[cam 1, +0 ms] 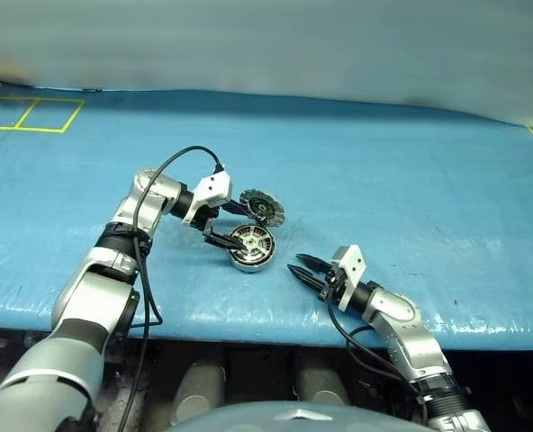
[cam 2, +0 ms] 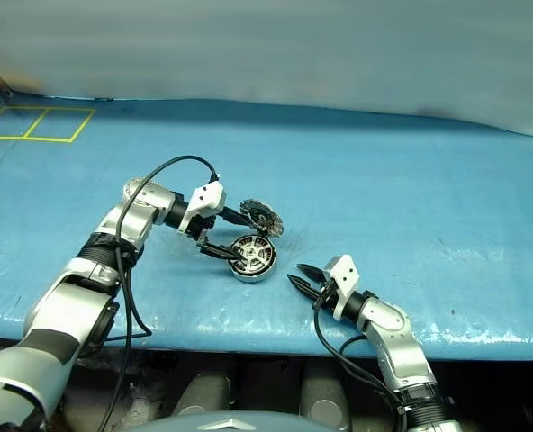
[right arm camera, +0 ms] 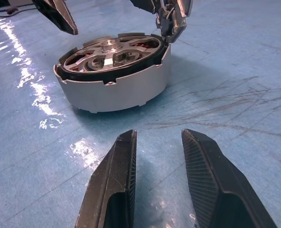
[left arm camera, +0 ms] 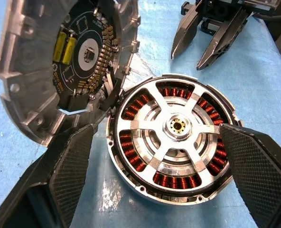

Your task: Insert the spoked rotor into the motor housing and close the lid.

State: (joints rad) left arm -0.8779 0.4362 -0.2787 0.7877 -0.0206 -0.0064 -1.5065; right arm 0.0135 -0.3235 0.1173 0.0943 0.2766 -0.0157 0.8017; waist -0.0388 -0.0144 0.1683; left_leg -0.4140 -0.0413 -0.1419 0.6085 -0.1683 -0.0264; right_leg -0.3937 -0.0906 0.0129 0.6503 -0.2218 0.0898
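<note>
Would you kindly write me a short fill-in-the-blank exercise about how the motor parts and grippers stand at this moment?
1. The spoked rotor sits ____ the motor housing.
2. The lid leans tilted against the housing, so the housing is not yet ____.
3. The left gripper straddles the housing with its jaws ____.
4. The right gripper holds ____.

Missing words: inside; closed; open; nothing

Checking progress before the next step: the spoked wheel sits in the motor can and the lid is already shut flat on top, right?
Not quite. The spoked wheel does sit in the motor can, but the lid stands open, tilted up at the can's edge, as the left wrist view shows.
</note>
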